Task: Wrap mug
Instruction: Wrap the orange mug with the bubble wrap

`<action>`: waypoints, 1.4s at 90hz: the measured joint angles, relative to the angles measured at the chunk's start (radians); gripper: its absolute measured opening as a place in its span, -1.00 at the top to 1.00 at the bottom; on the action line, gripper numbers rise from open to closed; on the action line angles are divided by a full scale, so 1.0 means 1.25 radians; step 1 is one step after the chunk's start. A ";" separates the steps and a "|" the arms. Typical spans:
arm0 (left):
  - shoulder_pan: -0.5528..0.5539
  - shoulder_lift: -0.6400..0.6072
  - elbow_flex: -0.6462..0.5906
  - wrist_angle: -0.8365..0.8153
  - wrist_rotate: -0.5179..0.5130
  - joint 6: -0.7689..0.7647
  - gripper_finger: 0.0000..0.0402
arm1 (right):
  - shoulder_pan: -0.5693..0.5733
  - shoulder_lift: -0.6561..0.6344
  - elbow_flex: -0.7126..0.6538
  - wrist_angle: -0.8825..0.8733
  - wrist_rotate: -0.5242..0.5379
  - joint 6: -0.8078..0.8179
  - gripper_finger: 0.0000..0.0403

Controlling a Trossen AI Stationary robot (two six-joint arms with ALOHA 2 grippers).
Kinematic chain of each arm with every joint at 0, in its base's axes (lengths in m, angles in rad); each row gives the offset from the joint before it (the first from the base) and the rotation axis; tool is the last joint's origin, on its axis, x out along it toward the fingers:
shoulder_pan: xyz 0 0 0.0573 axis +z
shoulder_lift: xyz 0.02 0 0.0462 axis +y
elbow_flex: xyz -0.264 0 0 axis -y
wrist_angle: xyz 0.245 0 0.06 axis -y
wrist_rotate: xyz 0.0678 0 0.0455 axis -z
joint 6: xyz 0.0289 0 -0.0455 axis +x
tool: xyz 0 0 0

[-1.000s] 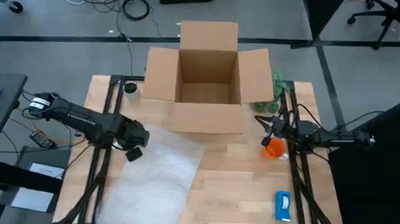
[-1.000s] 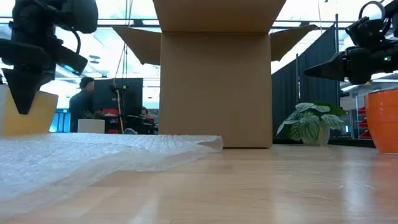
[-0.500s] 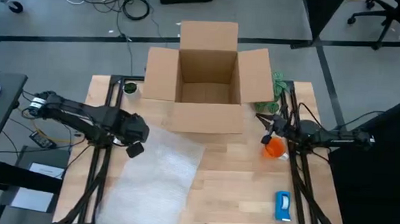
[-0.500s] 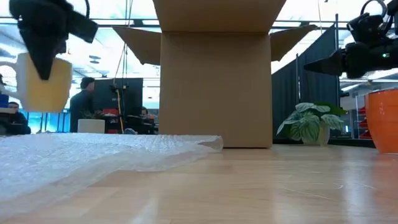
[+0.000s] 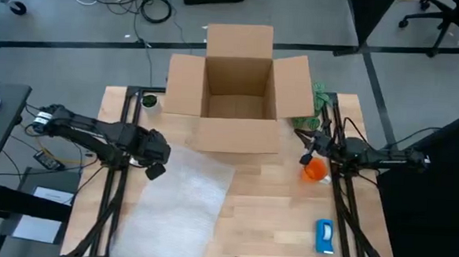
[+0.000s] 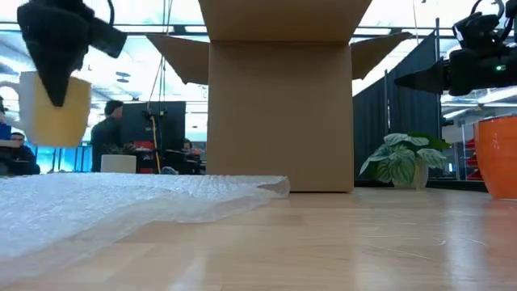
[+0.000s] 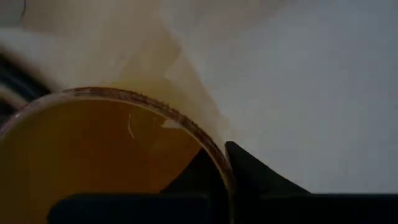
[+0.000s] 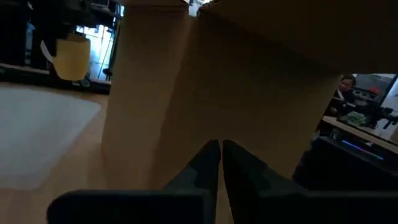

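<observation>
I see the orange mug (image 5: 315, 171) standing on the table's right side, just beside the right gripper (image 5: 298, 136), whose fingers are pressed together on nothing. The open cardboard box (image 5: 240, 82) stands just ahead. My left gripper (image 6: 56, 97) pinches a pale yellow mug (image 6: 56, 121) by its rim above the bubble wrap (image 5: 182, 201).

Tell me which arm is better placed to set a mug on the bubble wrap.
Left. The left gripper is shut on the yellow mug, held in the air at the edge of the bubble wrap. The right gripper is shut and empty, near the orange mug.
</observation>
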 joint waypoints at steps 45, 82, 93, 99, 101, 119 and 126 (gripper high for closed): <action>0.049 0.000 -0.135 0.116 0.069 0.052 0.99 | 0.001 0.000 0.001 0.128 -0.070 0.610 0.99; 0.090 0.000 -0.166 0.149 0.057 0.117 0.95 | 0.061 0.127 0.001 0.353 -0.295 0.643 0.99; 0.100 0.000 -0.166 0.139 0.053 0.123 0.91 | 0.096 0.220 0.001 0.415 -0.295 0.648 0.99; 0.100 0.000 -0.166 0.148 0.053 0.124 0.91 | 0.113 0.279 0.001 0.441 -0.293 0.665 0.99; 0.100 0.000 -0.166 0.148 0.053 0.126 0.91 | 0.119 0.300 0.001 0.448 -0.291 0.669 0.99; 0.100 0.000 -0.166 0.140 0.053 0.135 0.89 | 0.176 0.484 0.001 0.567 -0.289 0.683 0.93; 0.100 0.000 -0.166 0.132 0.055 0.135 0.87 | 0.197 0.552 0.002 0.643 -0.293 0.682 0.89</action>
